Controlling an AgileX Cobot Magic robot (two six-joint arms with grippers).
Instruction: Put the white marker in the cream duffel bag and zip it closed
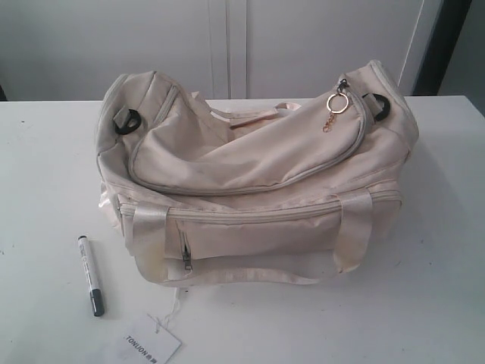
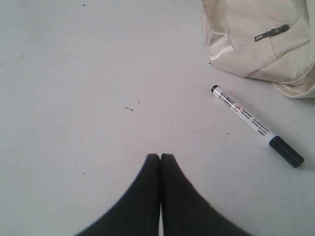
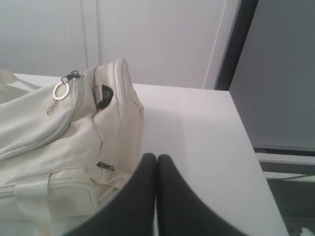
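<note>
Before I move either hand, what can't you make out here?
Inside of the cream duffel bag: exterior view, covered by its flap.
Paper tag: exterior view, cut by the bottom edge.
Print on the white marker: left wrist view, too small to read.

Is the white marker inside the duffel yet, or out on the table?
Out. The white marker lies flat on the table beside the cream duffel bag, with a clear gap between them.

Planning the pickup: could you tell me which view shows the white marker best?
The left wrist view: the white marker lies close, print and cap clear. The exterior view shows it smaller; the right wrist view, not at all.
</note>
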